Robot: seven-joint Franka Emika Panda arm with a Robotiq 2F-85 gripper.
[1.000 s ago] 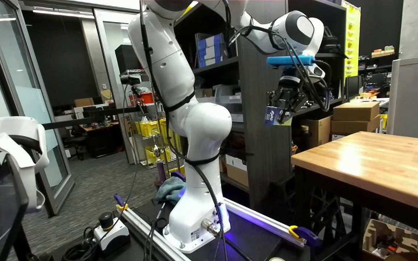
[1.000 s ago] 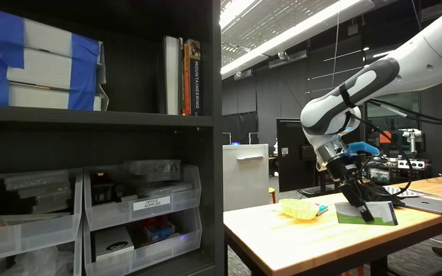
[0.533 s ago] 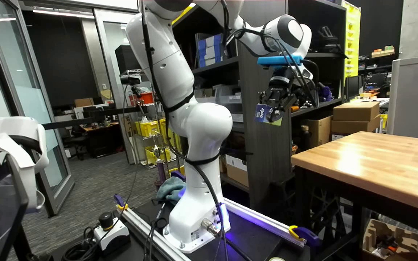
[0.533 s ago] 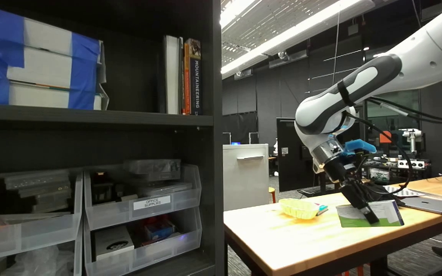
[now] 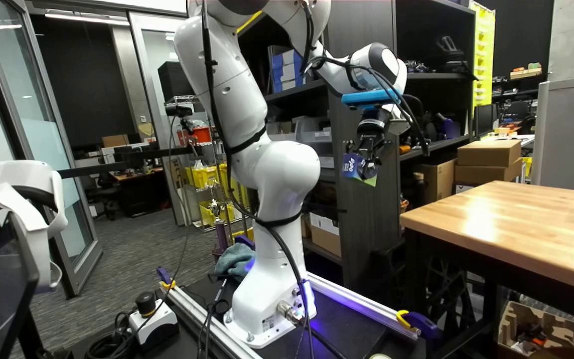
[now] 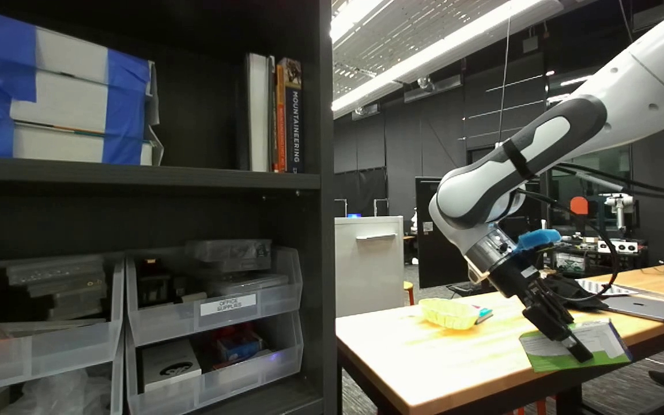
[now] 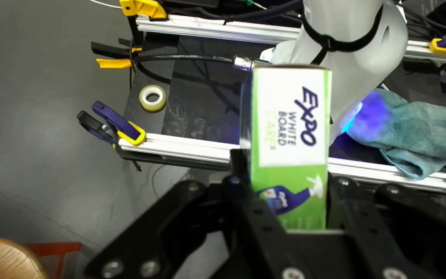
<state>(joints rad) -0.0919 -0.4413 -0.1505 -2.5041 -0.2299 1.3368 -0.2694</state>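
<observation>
Dark shelving (image 5: 361, 214) is rising behind the white arm (image 5: 272, 169), the wooden desk (image 5: 521, 219) is stretching off beside it, and I'm watching the hand (image 7: 287, 178) swinging! It's clamping the Expo box (image 7: 292, 120), its fingers (image 6: 578, 349) pressing on both sides, and the box is hanging in the air, apart from the desk. Over this last second I'm seeing the pair dipping lower and drifting away from the desk in an exterior view, and the box is tipping, no longer lying near level. A finger is crossing it at much the same spot as before, so I'm judging the grip is holding and the carrying is going on. Meanwhile the yellow basket (image 6: 450, 314) is sitting on the desk, not budging!

Edges now: the desk's near corner is jutting toward the box in an exterior view, and the shelving's side panel is standing behind it; how deep that gap is running, I'm not managing to tell. Below, the wrist view is showing me the black platform (image 7: 192, 116) under the arm, edged by a metal rail (image 7: 184, 149) and carrying a roll of tape (image 7: 154, 107) and a crumpled cloth (image 7: 424, 128). I'm reckoning the roomier side is lying over the grey floor (image 7: 52, 128)
</observation>
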